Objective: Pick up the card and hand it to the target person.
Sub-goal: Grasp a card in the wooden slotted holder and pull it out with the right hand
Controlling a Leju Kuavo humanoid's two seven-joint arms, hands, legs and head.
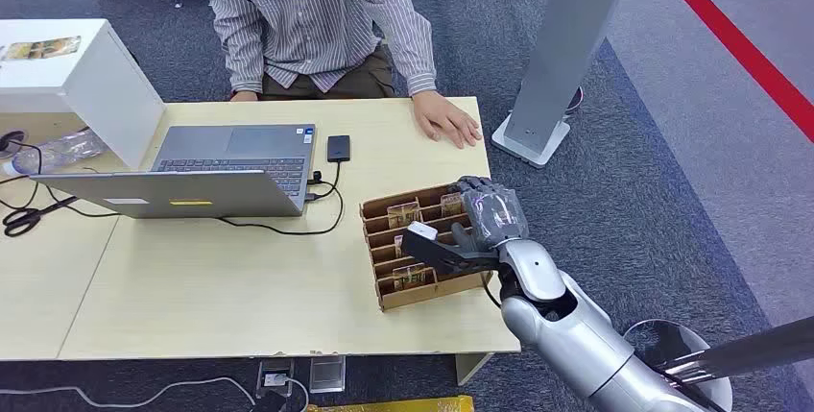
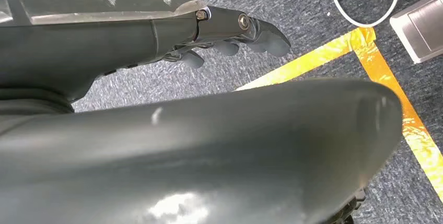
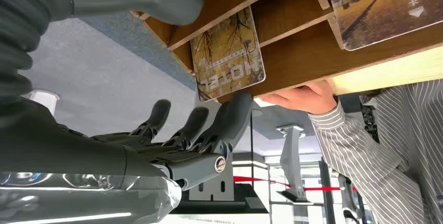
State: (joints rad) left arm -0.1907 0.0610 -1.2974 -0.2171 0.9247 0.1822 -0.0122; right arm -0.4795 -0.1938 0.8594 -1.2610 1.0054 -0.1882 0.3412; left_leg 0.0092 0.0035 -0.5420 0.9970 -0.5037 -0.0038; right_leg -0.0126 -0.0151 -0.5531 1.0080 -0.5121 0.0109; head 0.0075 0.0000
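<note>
Right hand: the right hand (image 1: 490,212) hovers over the far right end of the card rack (image 1: 422,244), fingers spread and holding nothing; in the right wrist view its fingertips (image 3: 237,110) sit just beside the edge of a card, and I cannot tell if they touch it.
Card: the card (image 3: 228,55) with a tree picture stands upright in a rack slot; further cards (image 1: 404,210) stand in other slots.
Card rack: a brown slotted wooden tray lying near the right front corner of the tabletop (image 1: 221,297).
Left hand: the left hand (image 2: 230,33) hangs above grey carpet with yellow floor tape (image 2: 376,62), fingers curled slightly, nothing in them.
Person: a person in a striped shirt (image 1: 317,9) sits at the far side, one hand (image 1: 444,116) flat on the tabletop, well apart from the rack.
Other things: an open laptop (image 1: 211,167) with a black cable and a small black device (image 1: 338,148) beside it.
</note>
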